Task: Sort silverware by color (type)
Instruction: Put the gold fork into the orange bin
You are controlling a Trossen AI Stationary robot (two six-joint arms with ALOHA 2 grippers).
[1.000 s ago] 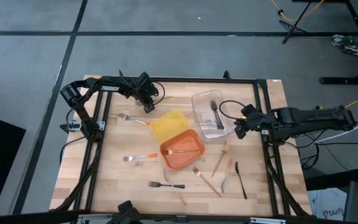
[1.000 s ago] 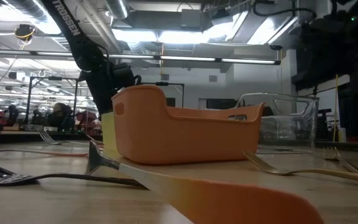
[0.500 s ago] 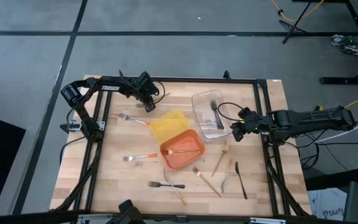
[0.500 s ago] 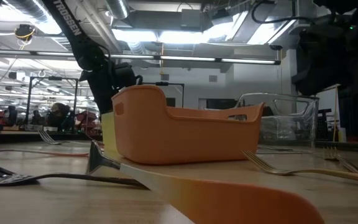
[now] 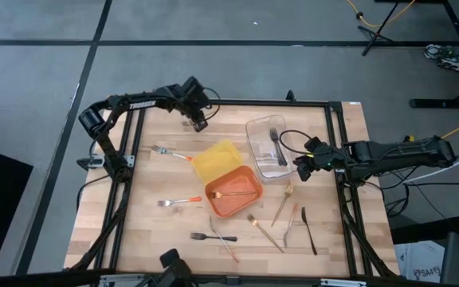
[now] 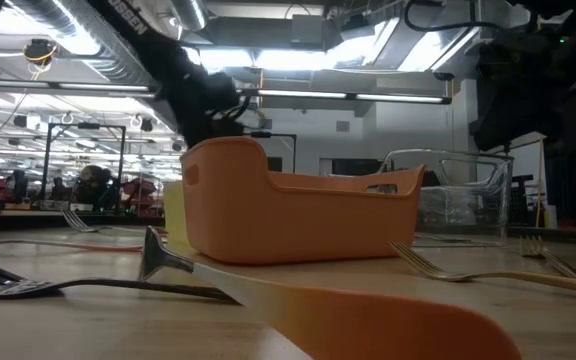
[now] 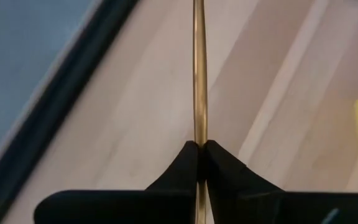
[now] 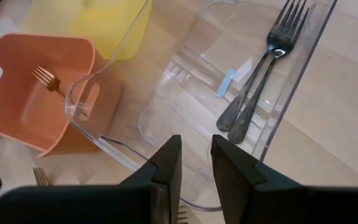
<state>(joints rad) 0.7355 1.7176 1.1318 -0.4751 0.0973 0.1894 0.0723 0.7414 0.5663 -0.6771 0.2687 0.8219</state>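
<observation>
My left gripper (image 5: 199,122) hangs over the table's far left part, shut on a thin gold utensil (image 7: 199,74). My right gripper (image 8: 196,167) hovers open at the clear tray's (image 5: 255,127) right side with nothing between its fingers. Two black forks (image 8: 260,81) lie in the clear tray. A gold fork (image 5: 231,194) lies in the orange tray (image 5: 248,209), and the yellow tray (image 5: 213,159) stands behind it. Orange-handled forks (image 5: 170,151) (image 5: 178,202) lie flat on the left. Gold utensils (image 5: 265,231) and a black one (image 5: 307,231) lie near the front right. My left gripper pinches the gold utensil's thin shaft (image 7: 199,134) between its two fingertips (image 7: 185,163). The fingers slant down from above and cross the utensil. The utensil shows edge-on and sticks straight out past the fingertips. Its far end runs out of the wrist picture.
A black fork (image 5: 212,237) and another orange-handled utensil (image 5: 228,249) lie near the front edge. Dark frame rails (image 5: 130,159) run along the table's left and right sides. Bare wood (image 5: 158,179) shows left of the trays.
My left gripper has risen and drifted toward the table's far edge, taking the gold utensil up with it.
</observation>
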